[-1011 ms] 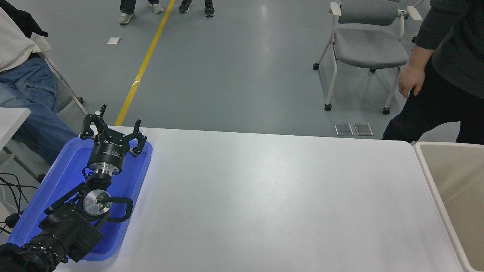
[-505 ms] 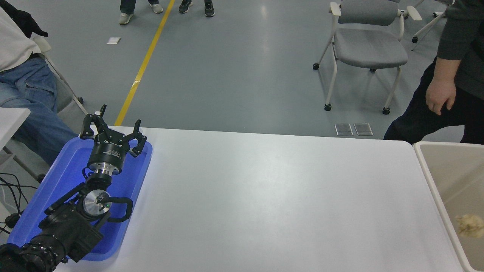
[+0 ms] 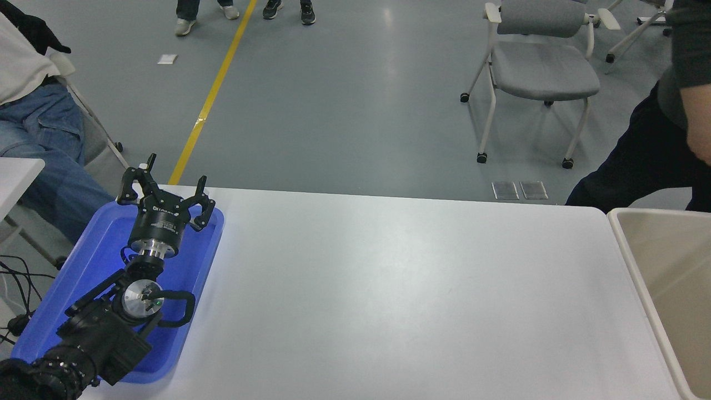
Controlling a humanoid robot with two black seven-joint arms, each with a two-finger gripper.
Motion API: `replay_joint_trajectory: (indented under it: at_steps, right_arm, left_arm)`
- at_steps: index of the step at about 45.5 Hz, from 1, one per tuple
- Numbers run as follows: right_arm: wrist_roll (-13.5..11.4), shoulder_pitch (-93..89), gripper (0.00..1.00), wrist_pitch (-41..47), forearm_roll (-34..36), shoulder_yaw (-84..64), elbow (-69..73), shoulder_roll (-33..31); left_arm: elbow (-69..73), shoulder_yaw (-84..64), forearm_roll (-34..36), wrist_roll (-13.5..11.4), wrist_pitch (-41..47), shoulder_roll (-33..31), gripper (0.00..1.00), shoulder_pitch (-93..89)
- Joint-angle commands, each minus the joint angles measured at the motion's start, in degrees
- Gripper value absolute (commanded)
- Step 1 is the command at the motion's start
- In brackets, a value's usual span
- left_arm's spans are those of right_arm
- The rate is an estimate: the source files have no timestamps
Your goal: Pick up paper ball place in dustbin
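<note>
The beige dustbin (image 3: 639, 261) with its pale cream rim stands at the table's right edge, partly cut off by the picture. The paper ball is not in view now. My left gripper (image 3: 166, 186) is open and empty, parked over a blue tray at the lower left. My right arm and gripper are out of view.
A shallow blue tray (image 3: 55, 300) lies under the left arm at the table's left edge. A person in dark clothes (image 3: 661, 150) stands at the far right behind the dustbin. A grey chair (image 3: 541, 66) stands beyond the table. A seated person (image 3: 33, 128) is at far left.
A paper ball showed inside the dustbin half a second ago and is no longer visible. The person at the right has moved further right, hand partly out of view. The left arm has not moved.
</note>
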Motion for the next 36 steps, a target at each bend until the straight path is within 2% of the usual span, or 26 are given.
replay_joint_trajectory:
  at_steps: [1, 11, 15, 22, 25, 30, 32, 36]
  right_arm:
    - [1.52, 4.12, 1.0, 1.97, -0.23, 19.96, 6.76, -2.64]
    - [10.66, 1.05, 1.0, 3.11, -0.75, 39.47, 17.83, -4.57]
    - [12.51, -1.67, 1.0, 5.31, -0.93, 45.98, 22.93, -5.02]
    - [14.0, -6.07, 1.0, 6.89, -1.1, 54.33, 28.65, -4.75]
    - [16.1, -7.74, 1.0, 6.98, -1.46, 56.62, 29.71, -4.4]
    - [21.38, -10.64, 1.0, 8.21, -2.42, 59.17, 30.42, -3.17]
    - [22.79, -12.22, 1.0, 9.09, -2.6, 59.97, 30.42, -2.29]
    - [23.67, -15.03, 1.0, 9.62, -2.6, 61.37, 30.33, -0.8]
  left_arm:
    - [0.0, 0.0, -0.01, 0.0, 0.0, 0.0, 1.0, 0.05]
    - [0.0, 0.0, -0.01, 0.0, 0.0, 0.0, 1.0, 0.05]
    - [0.0, 0.0, -0.01, 0.0, 0.0, 0.0, 1.0, -0.04]
    - [0.0, 0.0, -0.01, 0.0, 0.0, 0.0, 1.0, 0.05]
    - [0.0, 0.0, -0.01, 0.0, 0.0, 0.0, 1.0, 0.05]
    - [0.0, 0.0, -0.01, 0.0, 0.0, 0.0, 1.0, 0.05]
    - [0.0, 0.0, -0.01, 0.0, 0.0, 0.0, 1.0, 0.05]
    - [0.0, 0.0, -0.01, 0.0, 0.0, 0.0, 1.0, 0.05]
